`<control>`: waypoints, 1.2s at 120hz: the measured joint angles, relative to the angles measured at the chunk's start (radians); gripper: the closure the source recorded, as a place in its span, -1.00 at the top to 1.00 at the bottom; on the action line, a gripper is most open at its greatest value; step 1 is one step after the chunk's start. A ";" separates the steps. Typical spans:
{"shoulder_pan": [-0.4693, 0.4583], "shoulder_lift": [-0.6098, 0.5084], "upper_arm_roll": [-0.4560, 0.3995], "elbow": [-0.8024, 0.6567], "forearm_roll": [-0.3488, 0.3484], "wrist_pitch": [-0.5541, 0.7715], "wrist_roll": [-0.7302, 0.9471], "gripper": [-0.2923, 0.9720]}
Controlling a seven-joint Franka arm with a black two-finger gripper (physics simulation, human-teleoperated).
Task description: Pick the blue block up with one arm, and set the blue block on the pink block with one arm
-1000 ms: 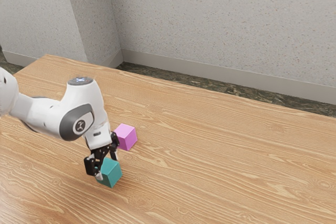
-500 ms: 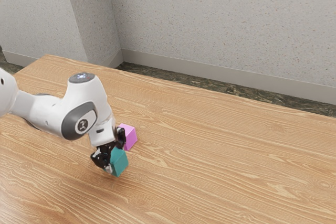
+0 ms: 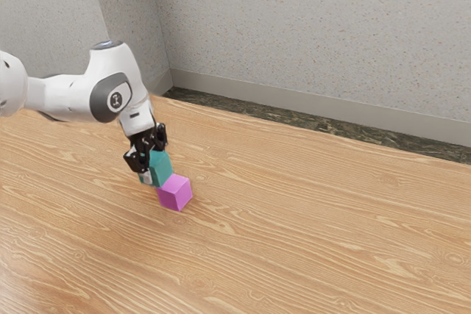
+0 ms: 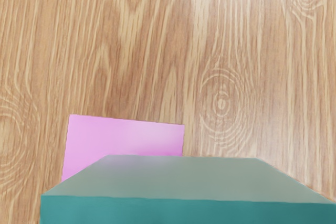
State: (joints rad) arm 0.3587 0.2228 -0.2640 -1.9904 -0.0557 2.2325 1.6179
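Blue block (image 3: pixel 160 168) pinched between the fingers of the end effector (image 3: pixel 151 170), held clear of the tabletop (image 3: pixel 309 204), just above and slightly left of the pink block (image 3: pixel 175 193). Partly over its top in the wrist view; contact impossible to tell.

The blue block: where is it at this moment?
The blue block is held in the gripper above the table, just over the pink block and slightly toward the exterior view's left of it.
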 joint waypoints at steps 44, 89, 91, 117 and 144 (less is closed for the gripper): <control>-0.006 0.131 -0.004 0.139 0.058 -0.058 0.074 -0.17; -0.036 0.114 -0.010 0.128 0.035 -0.087 0.134 -0.17; -0.036 0.115 -0.010 0.128 0.033 -0.088 0.136 -0.17; -0.034 0.125 -0.006 0.129 0.030 -0.102 0.156 0.15; -0.030 0.126 -0.003 0.128 0.031 -0.113 0.169 0.40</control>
State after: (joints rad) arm 0.3283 0.3490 -0.2672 -1.8624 -0.0251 2.1195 1.7867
